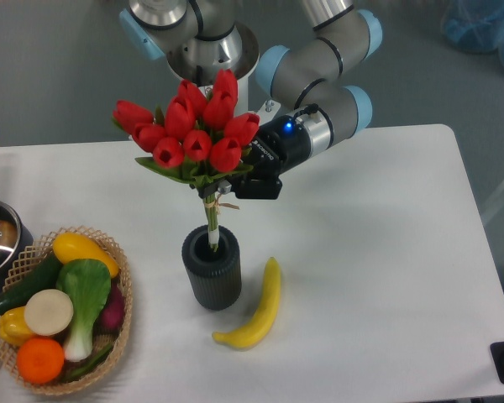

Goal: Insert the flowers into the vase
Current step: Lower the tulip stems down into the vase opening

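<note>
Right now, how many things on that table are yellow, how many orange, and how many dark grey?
Yellow: 3, the banana, the squash and the pepper in the basket
Orange: 1, the orange
Dark grey: 1, the vase
Total: 5
</note>
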### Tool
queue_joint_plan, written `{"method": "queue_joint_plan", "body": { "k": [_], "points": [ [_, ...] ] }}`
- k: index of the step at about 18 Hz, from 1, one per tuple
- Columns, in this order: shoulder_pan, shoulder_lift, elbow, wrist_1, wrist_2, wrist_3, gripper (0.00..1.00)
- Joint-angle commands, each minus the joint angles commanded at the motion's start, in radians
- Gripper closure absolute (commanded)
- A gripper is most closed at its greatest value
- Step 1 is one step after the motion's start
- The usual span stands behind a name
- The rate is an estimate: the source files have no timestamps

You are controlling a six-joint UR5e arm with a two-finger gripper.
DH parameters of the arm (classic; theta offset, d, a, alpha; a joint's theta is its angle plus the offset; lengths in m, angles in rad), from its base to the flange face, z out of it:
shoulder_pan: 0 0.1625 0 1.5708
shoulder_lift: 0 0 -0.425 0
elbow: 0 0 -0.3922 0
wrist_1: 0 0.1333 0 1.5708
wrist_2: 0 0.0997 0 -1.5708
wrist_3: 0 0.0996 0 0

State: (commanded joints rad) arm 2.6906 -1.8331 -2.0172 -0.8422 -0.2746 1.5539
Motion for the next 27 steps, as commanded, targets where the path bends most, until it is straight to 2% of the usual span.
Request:
{"method": "queue_joint_plan", "body": {
  "k": [7, 20, 27],
  "points": [
    [0.0, -0.043, 0.017, 0.002, 0.006, 0.0, 0.76],
    [-0.002, -0.1, -0.002, 0.002, 0.034, 0.021, 0.74],
    [-0.014, -0.163, -0.021, 0.003, 0.037, 0.127, 0.74]
  ]
}}
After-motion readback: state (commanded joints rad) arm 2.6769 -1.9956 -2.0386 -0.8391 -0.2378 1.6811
